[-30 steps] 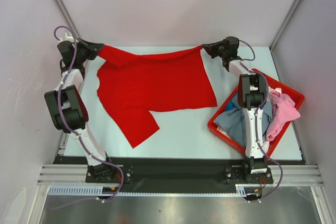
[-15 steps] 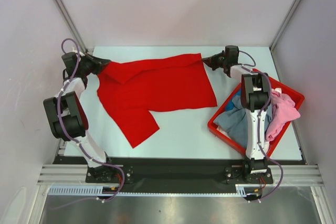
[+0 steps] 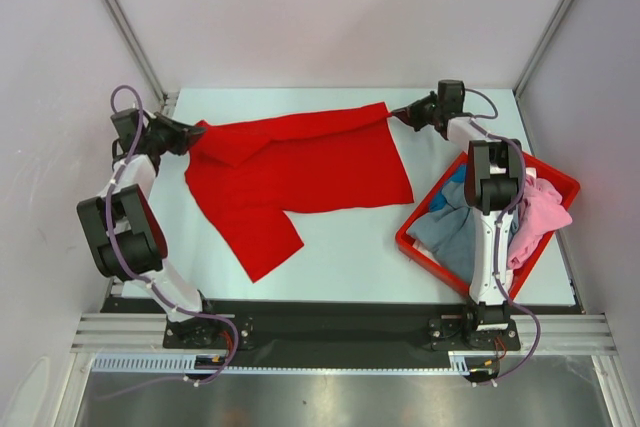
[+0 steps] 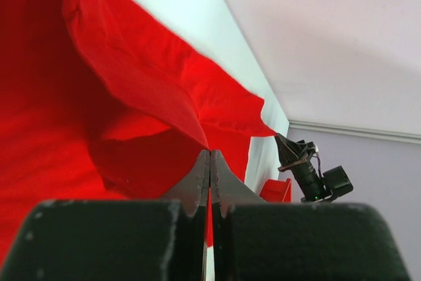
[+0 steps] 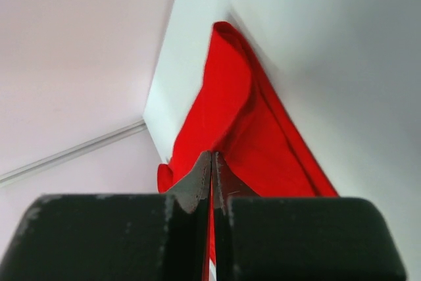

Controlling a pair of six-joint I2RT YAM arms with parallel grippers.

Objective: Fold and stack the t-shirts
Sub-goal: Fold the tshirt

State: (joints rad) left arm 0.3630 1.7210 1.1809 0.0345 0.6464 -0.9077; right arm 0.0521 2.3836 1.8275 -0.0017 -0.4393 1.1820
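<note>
Red shirt (image 3: pixel 300 172) lies spread over the middle of the table (image 3: pixel 350 237), from close to the left edge to past the centre, with one sleeve pointing toward the near edge. A band along its far side is turned over toward the near side and runs from one gripper to the other. The left gripper (image 3: pixel 197 133) is clenched on the shirt's far left corner, by the table's left edge. The right gripper (image 3: pixel 396 115) is clenched on the far right corner. In both wrist views the fingers (image 4: pixel 194 189) press together with red cloth caught at their tips. A bin (image 3: pixel 405 244) sits at the right edge, holding a grey-blue shirt (image 3: pixel 450 232) and a pink shirt (image 3: pixel 540 217).
</note>
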